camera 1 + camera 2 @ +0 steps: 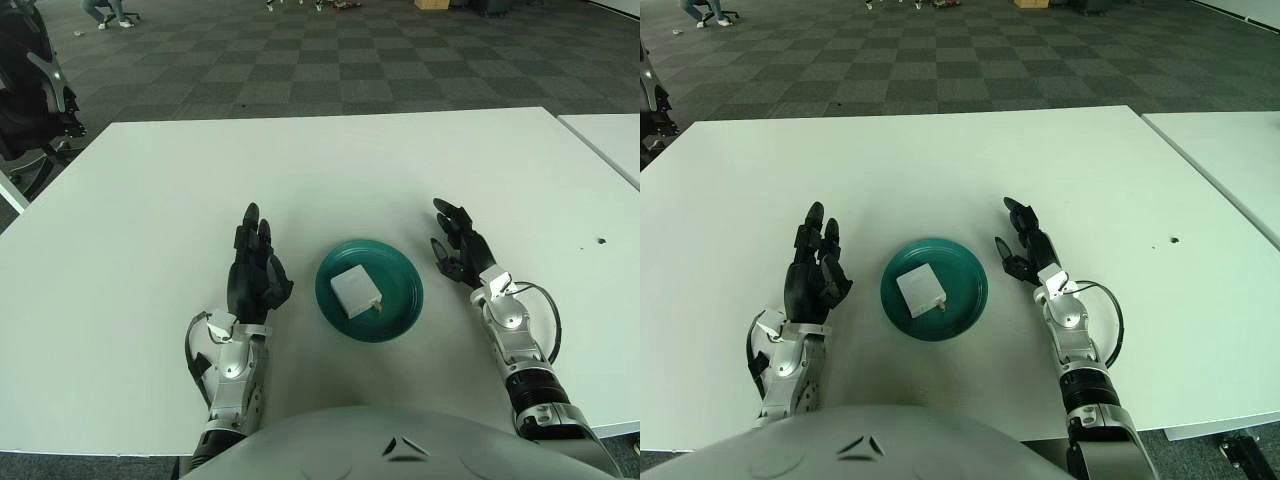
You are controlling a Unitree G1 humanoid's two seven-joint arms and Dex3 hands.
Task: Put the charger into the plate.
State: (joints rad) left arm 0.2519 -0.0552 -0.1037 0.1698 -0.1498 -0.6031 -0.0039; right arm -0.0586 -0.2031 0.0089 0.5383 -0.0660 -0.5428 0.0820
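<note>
On the white table [150, 200], white charger [355, 290] lying inside the green plate [402, 272], no readable writing on it, left hand [256, 272] left of plate, fingers spread, empty, right hand [460, 246] right of plate, fingers loosely apart, empty

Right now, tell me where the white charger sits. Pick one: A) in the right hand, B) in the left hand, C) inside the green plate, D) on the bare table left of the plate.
C: the white charger lies inside the green plate, while the left hand and right hand are open on either side of it and hold nothing.
</note>
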